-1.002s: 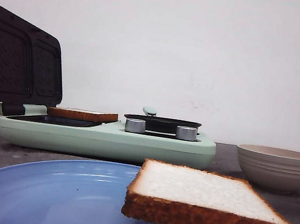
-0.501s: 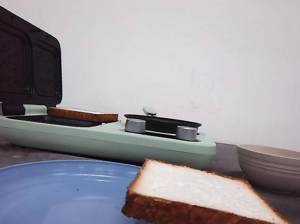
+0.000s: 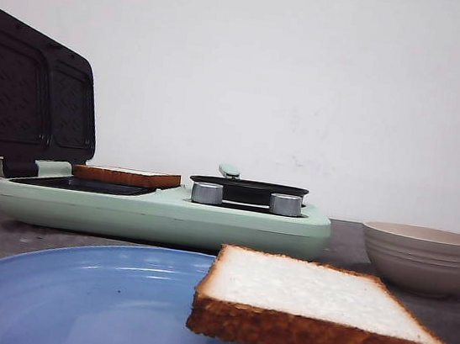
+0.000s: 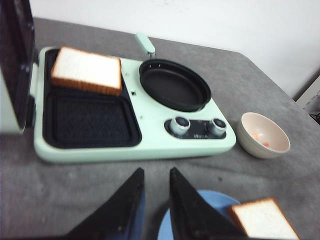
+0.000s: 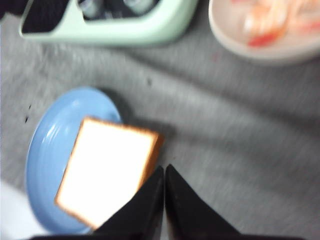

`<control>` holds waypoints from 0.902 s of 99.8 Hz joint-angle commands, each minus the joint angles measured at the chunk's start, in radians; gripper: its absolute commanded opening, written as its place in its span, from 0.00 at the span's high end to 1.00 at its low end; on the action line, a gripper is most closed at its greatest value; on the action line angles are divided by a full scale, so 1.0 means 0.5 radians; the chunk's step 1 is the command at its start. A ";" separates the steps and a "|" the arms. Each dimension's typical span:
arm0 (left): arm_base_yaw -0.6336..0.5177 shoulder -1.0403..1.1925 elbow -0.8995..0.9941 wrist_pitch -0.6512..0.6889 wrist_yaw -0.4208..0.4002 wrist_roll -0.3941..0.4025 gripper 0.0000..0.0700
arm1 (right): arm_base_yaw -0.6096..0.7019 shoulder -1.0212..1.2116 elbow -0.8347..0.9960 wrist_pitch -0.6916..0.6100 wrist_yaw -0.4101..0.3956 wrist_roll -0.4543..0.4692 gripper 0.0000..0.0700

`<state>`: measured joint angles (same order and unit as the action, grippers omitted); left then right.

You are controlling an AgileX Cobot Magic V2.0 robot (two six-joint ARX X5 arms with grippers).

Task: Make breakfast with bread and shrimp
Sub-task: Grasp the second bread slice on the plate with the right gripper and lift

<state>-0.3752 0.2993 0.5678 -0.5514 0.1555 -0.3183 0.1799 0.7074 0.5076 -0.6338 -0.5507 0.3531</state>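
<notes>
One bread slice (image 3: 314, 306) lies on the right rim of the blue plate (image 3: 86, 297), overhanging it, and the other slice (image 4: 87, 70) sits at the back of the green cooker's (image 4: 150, 145) open grill plate, beside the black pan (image 4: 174, 84). The shrimp (image 4: 259, 137) lie in the beige bowl (image 4: 263, 135), on the table to the right of the cooker. The left gripper (image 4: 156, 182) hovers near the plate with fingers slightly apart; the right gripper (image 5: 164, 177) hangs beside the plated slice, fingertips together and empty.
</notes>
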 commanded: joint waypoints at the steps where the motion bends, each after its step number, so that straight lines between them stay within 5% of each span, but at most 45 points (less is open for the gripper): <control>1: -0.006 -0.047 0.018 -0.034 -0.002 -0.031 1.00 | 0.029 0.066 -0.031 0.040 -0.051 0.100 1.00; 19: -0.005 -0.121 0.018 -0.145 -0.002 -0.015 0.98 | 0.103 0.237 -0.164 0.243 -0.262 0.349 0.96; 40: -0.005 -0.121 0.017 -0.175 -0.003 0.009 0.86 | 0.205 0.329 -0.290 0.384 -0.267 0.481 0.53; 90: -0.006 -0.121 0.017 -0.174 -0.003 0.038 0.82 | 0.459 0.336 -0.594 0.912 -0.278 0.850 0.52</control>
<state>-0.3752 0.2401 0.5678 -0.6487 0.1551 -0.3080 0.3866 0.8677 0.2230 -0.2092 -0.6842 0.7269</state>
